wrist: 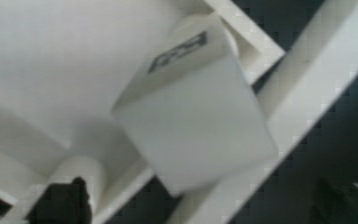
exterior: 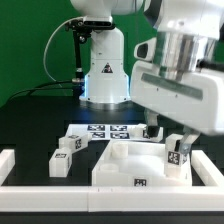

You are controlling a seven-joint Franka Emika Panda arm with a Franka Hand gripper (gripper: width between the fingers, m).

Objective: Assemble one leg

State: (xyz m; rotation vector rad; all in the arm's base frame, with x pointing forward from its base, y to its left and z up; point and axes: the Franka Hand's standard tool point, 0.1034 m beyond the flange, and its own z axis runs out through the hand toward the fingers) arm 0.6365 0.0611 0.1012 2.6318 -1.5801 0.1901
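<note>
My gripper [exterior: 178, 138] is low at the exterior view's right and is opening around a leg [exterior: 177, 156], a small white block with a black-and-white tag. The leg stands upright on the near right corner of the large flat white panel [exterior: 125, 165]. In the wrist view the leg [wrist: 194, 120] fills the middle with its tag [wrist: 179, 55] at the far end. It runs down between my gripper's [wrist: 202, 196] dark fingers [wrist: 66, 200], with the white panel [wrist: 51, 90] behind it.
Two more legs [exterior: 72, 143] [exterior: 60, 164] lie at the exterior view's left of the panel. The marker board [exterior: 100, 131] lies behind the panel. A white frame rail [exterior: 60, 186] borders the near edge. The robot base [exterior: 103, 70] stands at the back.
</note>
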